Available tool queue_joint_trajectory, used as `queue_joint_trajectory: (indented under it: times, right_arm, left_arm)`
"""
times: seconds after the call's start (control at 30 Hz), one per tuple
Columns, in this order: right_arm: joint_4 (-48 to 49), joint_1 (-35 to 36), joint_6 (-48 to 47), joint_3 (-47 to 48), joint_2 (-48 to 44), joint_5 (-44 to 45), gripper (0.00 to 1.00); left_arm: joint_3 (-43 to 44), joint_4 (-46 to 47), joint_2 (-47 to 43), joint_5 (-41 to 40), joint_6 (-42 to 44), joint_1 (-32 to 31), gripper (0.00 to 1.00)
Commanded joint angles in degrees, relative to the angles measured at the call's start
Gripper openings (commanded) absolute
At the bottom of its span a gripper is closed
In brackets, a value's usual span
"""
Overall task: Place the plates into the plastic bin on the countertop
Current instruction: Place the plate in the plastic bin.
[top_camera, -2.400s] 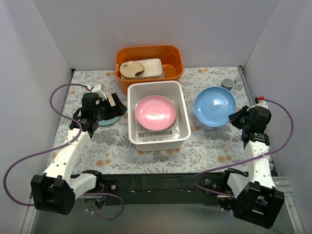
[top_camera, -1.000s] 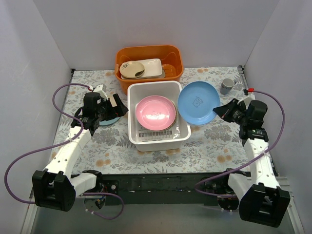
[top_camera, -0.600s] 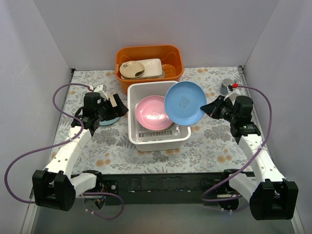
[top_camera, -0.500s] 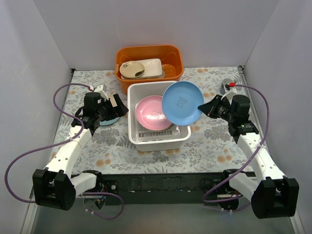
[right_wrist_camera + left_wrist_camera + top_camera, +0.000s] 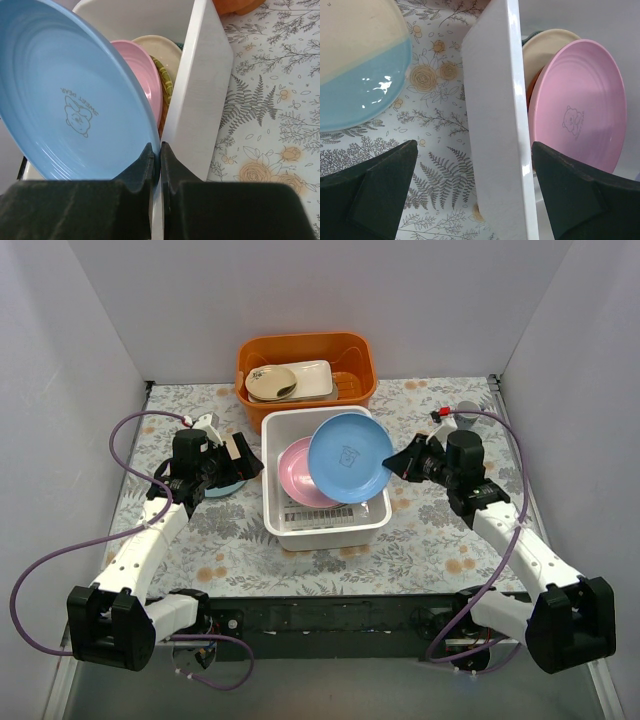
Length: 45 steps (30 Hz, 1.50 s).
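Note:
My right gripper is shut on the rim of the light blue plate and holds it tilted above the right half of the white plastic bin. In the right wrist view the gripper pinches the plate's edge just beside the bin's right wall. The pink plate leans inside the bin, with a cream plate and a yellow plate's edge behind it. My left gripper is open and empty, its jaws just outside the bin's left wall. A teal plate lies on the countertop under it.
The orange tub stands behind the bin and holds a beige oval dish with a spoon. A grey mug sits at the back right, partly behind my right arm. Grey walls close in both sides.
My right gripper has carried the light blue plate leftward from over the right countertop to above the bin. The left arm has not moved.

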Motion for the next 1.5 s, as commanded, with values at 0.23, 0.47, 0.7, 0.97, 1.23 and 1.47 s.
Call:
queue_joint_trajectory:
  times: [0.23, 0.47, 0.7, 0.97, 1.23, 1.47]
  right_arm:
    - [4.7, 8.4, 0.3, 6.3, 4.1, 4.4, 0.01]
    - [4.5, 11.3, 0.0, 8.2, 7.1, 5.7, 0.01]
    - [4.9, 12.3, 0.2, 8.8, 8.6, 6.3, 0.01]
    - [6.0, 12.5, 1.0, 8.1, 8.9, 7.9, 0.01]
    - [7.9, 12.5, 1.6, 7.9, 10.6, 6.2, 0.27]
    - [10.7, 12.5, 2.4, 3.8, 4.9, 11.0, 0.59]
  left_arm:
    - [0.1, 0.6, -0.4, 0.6, 0.4, 0.2, 0.98]
    - [0.0, 0.6, -0.6, 0.5, 0.3, 0.2, 0.98]
    - [0.1, 0.6, -0.7, 0.5, 0.4, 0.3, 0.98]
    - [0.0, 0.5, -1.1, 0.2, 0.4, 0.2, 0.98]
    - [0.1, 0.5, -1.0, 0.2, 0.5, 0.2, 0.98]
    - [0.1, 0.4, -0.9, 0.0, 0.5, 0.3, 0.98]
